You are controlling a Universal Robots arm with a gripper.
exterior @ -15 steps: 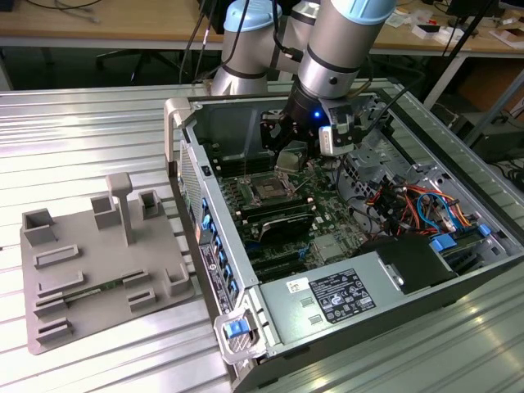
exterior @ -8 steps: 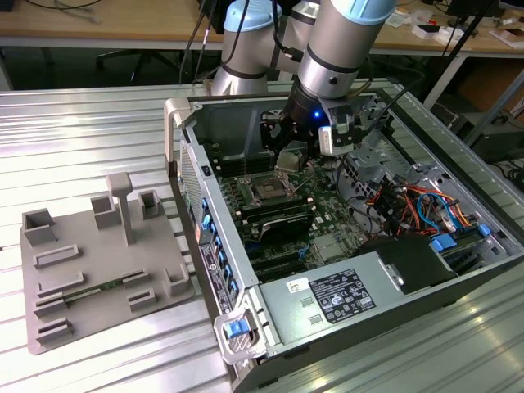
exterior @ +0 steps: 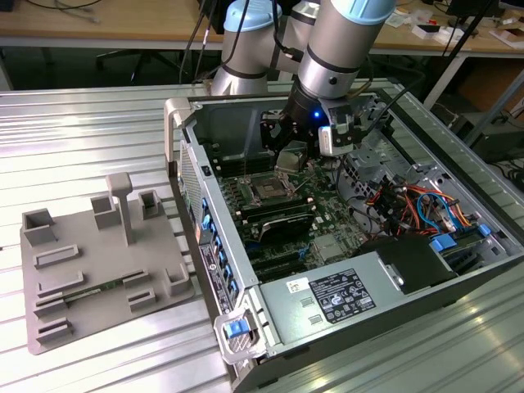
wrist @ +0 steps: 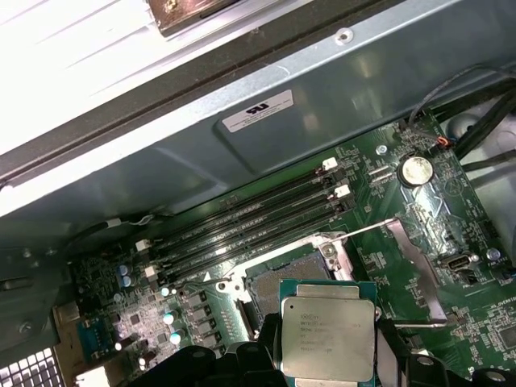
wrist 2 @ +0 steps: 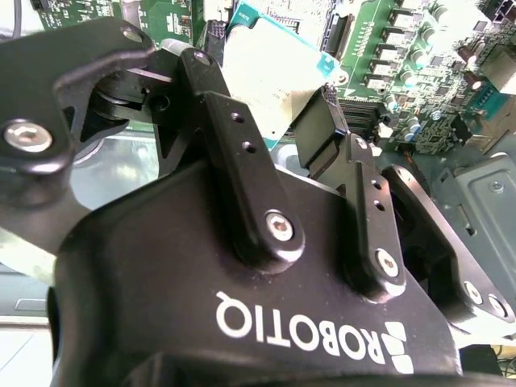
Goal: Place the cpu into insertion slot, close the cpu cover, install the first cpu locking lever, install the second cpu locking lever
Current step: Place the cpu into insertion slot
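Hand (wrist 2: 266,85) clamping cpu (wrist: 326,330) edges, just above open insertion slot (wrist: 278,282)

Grey fixture tray (exterior: 90,282), black memory slots (wrist: 250,219)

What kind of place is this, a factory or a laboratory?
Probably a robotics laboratory: an arm holding a cpu inside an open computer case on a slatted metal table, cluttered desks behind.

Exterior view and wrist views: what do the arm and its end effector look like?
Silver-grey tubular arm with light-blue joint caps and a small blue light at the wrist. Black metal end effector with bolted linkage fingers and white lettering on its body.
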